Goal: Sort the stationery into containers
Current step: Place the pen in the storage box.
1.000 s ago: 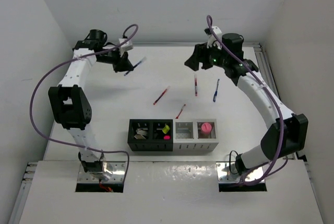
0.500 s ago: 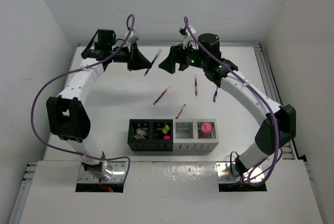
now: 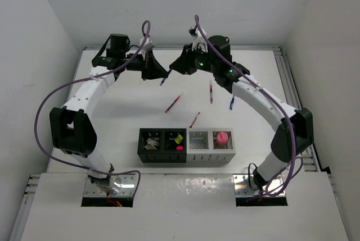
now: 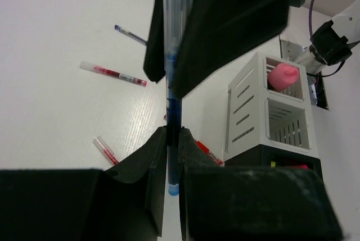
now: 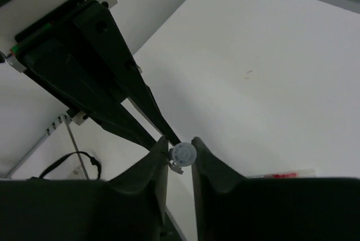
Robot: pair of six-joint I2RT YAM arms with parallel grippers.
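A blue pen (image 3: 163, 81) with a clear cap hangs in the air over the back of the table, and both grippers hold it. My left gripper (image 3: 159, 74) is shut on its blue lower barrel (image 4: 173, 100). My right gripper (image 3: 174, 69) has closed on the capped end, whose round tip (image 5: 183, 153) sits between its fingertips. The black right fingers (image 4: 225, 22) flank the cap in the left wrist view. Three red pens (image 3: 174, 103) (image 3: 194, 119) (image 3: 211, 91) and another blue pen (image 3: 232, 100) lie on the table. The containers stand in a row, two black (image 3: 163, 145) and two grey (image 3: 212, 146).
A pink-capped glue stick (image 3: 223, 137) stands in the rightmost grey bin. A yellow and a pink highlighter (image 3: 178, 140) lie in the second black bin, and pale items in the first. Both arms arch over the back of the table, with purple cables looping above them.
The right gripper swung left to the pen's capped end and closed on it. The left gripper carried the pen rightward toward the centre and stayed shut.
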